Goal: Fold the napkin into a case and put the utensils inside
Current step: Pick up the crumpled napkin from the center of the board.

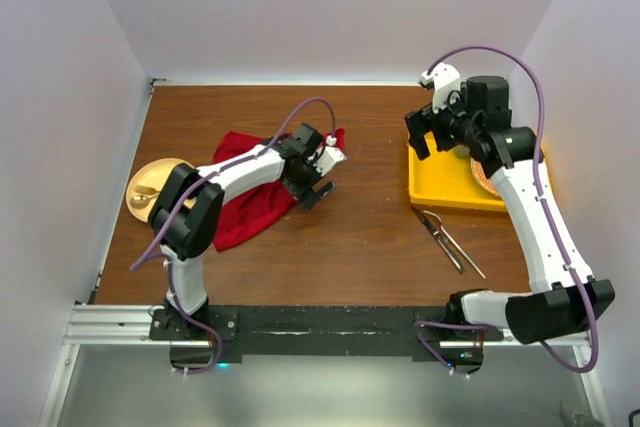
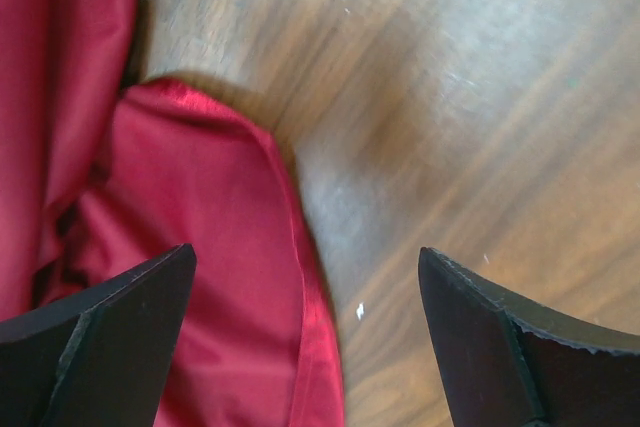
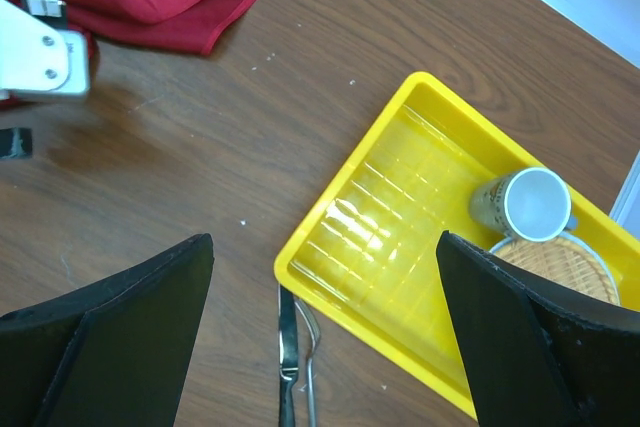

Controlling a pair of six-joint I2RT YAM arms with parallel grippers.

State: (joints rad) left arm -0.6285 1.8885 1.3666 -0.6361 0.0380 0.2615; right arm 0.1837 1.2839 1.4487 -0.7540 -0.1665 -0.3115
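- Left fingers (image 2: 110, 337) of mine frame the view, spread wide and holding nothing; my left gripper (image 2: 305, 252) hangs over the edge of the napkin (image 2: 190, 197).
- That napkin lies crumpled on the table's (image 2: 480, 97) left half.
- My right gripper (image 3: 322, 237), equally wide and empty, hangs above the yellow tray's (image 3: 346, 170) corner.
- The utensils (image 3: 295, 367) lie on the wood just beside that tray, well apart from the napkin.
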